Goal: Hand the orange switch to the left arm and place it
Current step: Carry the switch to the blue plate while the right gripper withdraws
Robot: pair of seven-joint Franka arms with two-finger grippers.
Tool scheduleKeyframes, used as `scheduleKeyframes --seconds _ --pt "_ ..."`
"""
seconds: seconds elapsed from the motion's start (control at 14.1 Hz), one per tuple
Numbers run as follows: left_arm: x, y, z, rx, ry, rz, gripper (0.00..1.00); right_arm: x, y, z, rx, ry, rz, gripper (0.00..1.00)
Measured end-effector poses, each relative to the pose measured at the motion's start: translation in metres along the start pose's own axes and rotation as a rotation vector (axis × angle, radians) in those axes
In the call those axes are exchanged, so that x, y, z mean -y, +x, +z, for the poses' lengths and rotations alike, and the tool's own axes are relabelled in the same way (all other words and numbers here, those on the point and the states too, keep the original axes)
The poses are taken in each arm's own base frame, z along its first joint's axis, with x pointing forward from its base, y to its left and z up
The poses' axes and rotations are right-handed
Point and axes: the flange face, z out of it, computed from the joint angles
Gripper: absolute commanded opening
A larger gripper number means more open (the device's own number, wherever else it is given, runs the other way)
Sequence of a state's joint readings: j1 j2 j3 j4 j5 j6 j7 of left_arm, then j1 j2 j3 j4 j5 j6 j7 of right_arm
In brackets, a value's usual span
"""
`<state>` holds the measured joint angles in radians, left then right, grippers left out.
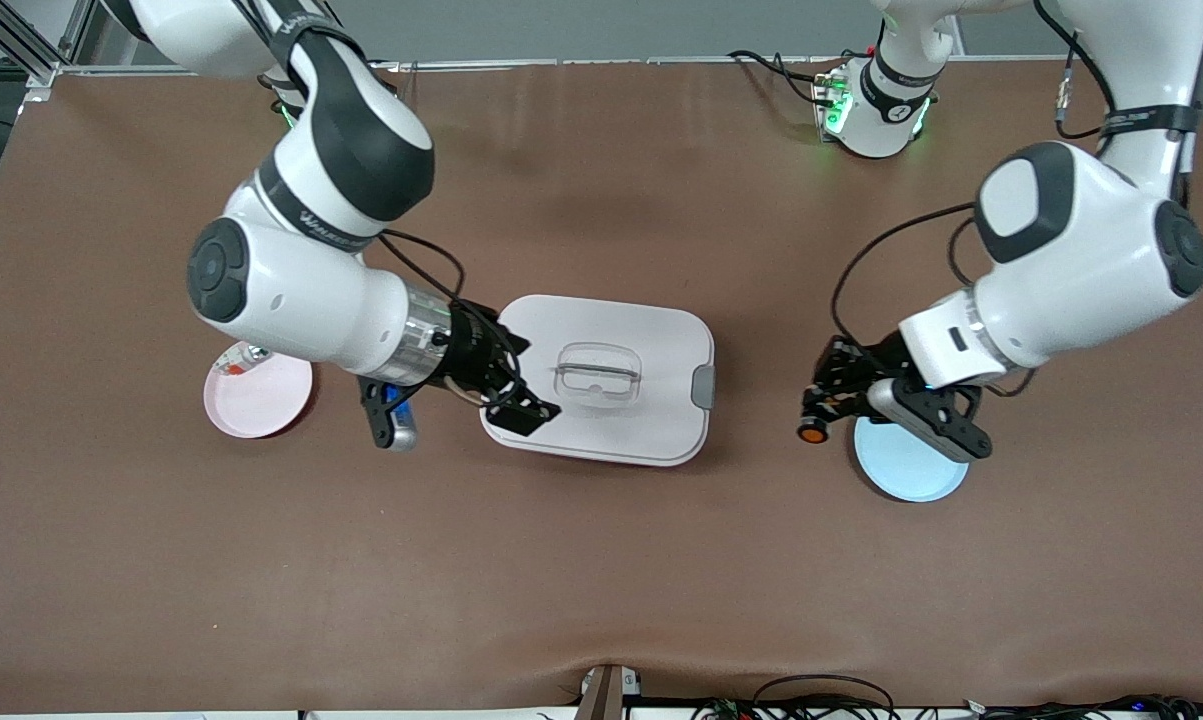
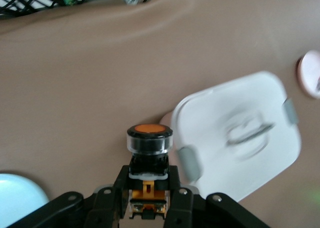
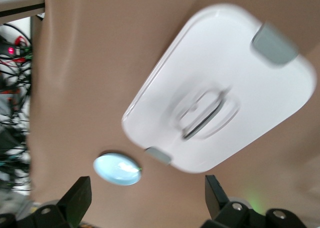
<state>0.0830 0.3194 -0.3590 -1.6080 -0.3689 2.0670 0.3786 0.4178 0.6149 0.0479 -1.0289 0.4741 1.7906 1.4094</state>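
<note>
Left wrist view shows us the orange switch [image 2: 149,138] clamped in our left claw [image 2: 149,195], black body pinched, orange round end pointing outward. We hold it above the table [image 1: 601,580], just off the blue plate [image 1: 906,465], with the box [image 1: 601,378] between our two claws. Our right claw [image 1: 523,405] hangs spread and empty over the box's edge. Pickup looks done; only placement remains.

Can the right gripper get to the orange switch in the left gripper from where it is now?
Probably yes, straight across. The left gripper holds the orange switch beside the blue plate, while the open right gripper hangs over the box edge. The box lies well below both.
</note>
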Motion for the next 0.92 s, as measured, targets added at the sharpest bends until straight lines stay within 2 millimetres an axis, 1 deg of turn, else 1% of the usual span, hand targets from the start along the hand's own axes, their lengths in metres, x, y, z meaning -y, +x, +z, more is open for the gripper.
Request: scheduleKeyframes --seconds 0.21,0.35,0.5,0.71,0.92 --pt "0.055 -0.025 0.000 0.069 0.051 0.136 0.00 -0.012 0.021 -0.011 -0.091 -0.087 -0.157 1.00" --pt "0.088 -0.041 0.010 0.122 0.077 0.230 0.00 -0.020 0.029 -0.018 -0.124 -0.148 -0.251 1.00" --pt "0.119 -0.055 0.021 0.187 0.108 0.318 0.00 -0.028 0.046 -0.031 -0.119 -0.190 -0.314 1.00" --pt "0.156 -0.071 0.039 0.282 0.144 0.450 0.00 -0.042 0.087 -0.056 -0.123 -0.246 -0.423 1.00" --pt "0.182 -0.082 0.054 0.356 0.181 0.574 0.00 -0.061 0.118 -0.081 -0.143 -0.340 -0.557 1.00"
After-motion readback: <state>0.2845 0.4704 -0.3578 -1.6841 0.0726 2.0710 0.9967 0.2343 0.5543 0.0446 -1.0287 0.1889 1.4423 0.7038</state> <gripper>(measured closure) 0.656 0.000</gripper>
